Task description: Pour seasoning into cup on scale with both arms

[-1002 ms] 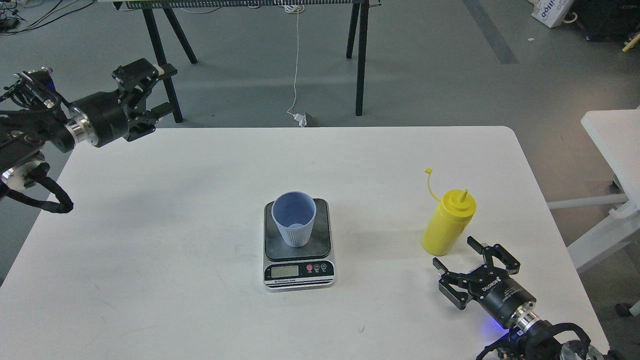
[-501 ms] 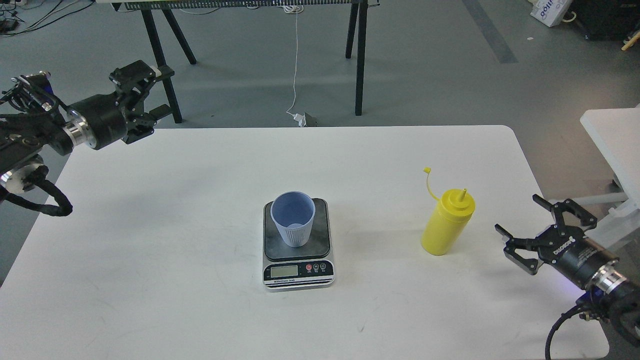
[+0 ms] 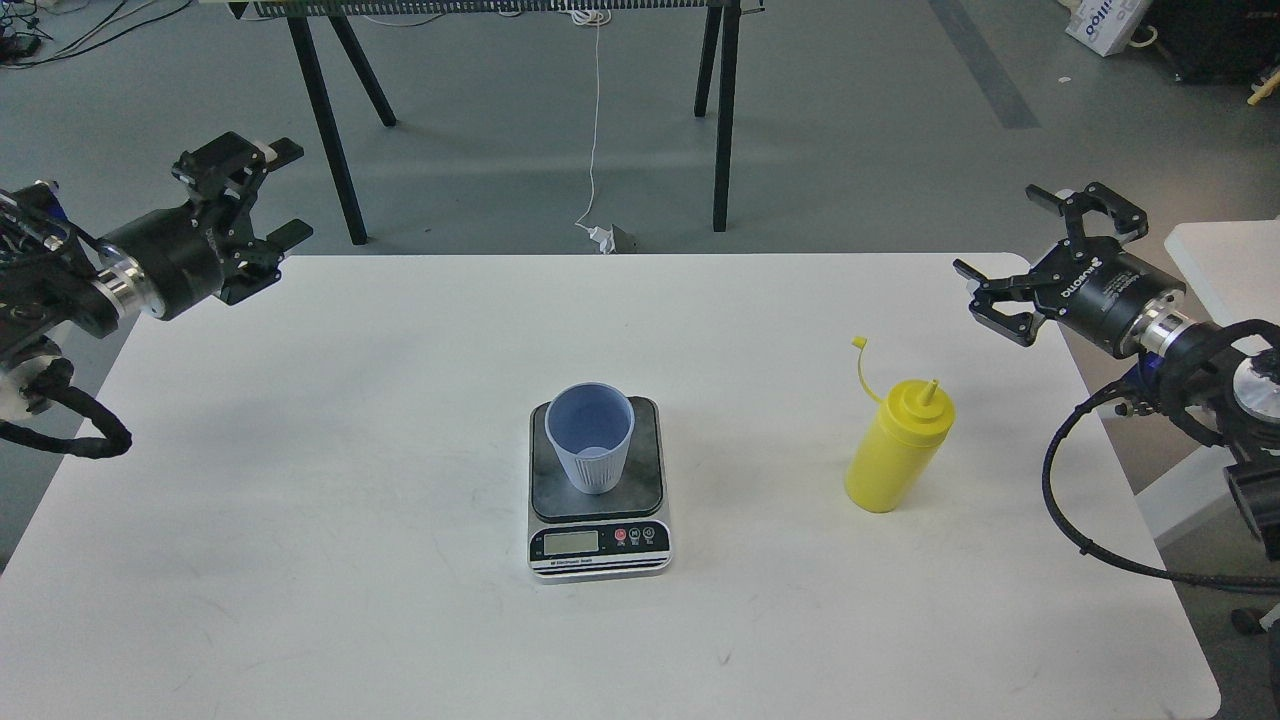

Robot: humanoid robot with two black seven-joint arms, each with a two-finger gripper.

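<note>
The light-blue cup [image 3: 590, 436] stands upright on the dark plate of the scale [image 3: 598, 505] at the middle of the white table [image 3: 330, 520]. The yellow seasoning bottle [image 3: 897, 446] stands upright to the right of the scale, its nozzle uncapped and its cap hanging on the tether to its upper left. My left gripper [image 3: 255, 193] is open and empty above the table's far left corner. My right gripper [image 3: 1045, 250] is open and empty above the table's far right corner, well beyond the bottle.
A black trestle table's legs [image 3: 720, 110] stand on the grey floor behind the table, with a white cable [image 3: 594, 120] hanging down. Another white table [image 3: 1225, 270] stands at the right. Black cables loop off both arms near the table's side edges.
My right gripper has swung from the near right side of the table, beside the bottle, up to the far right corner. My left gripper has drawn back a little to the left.
</note>
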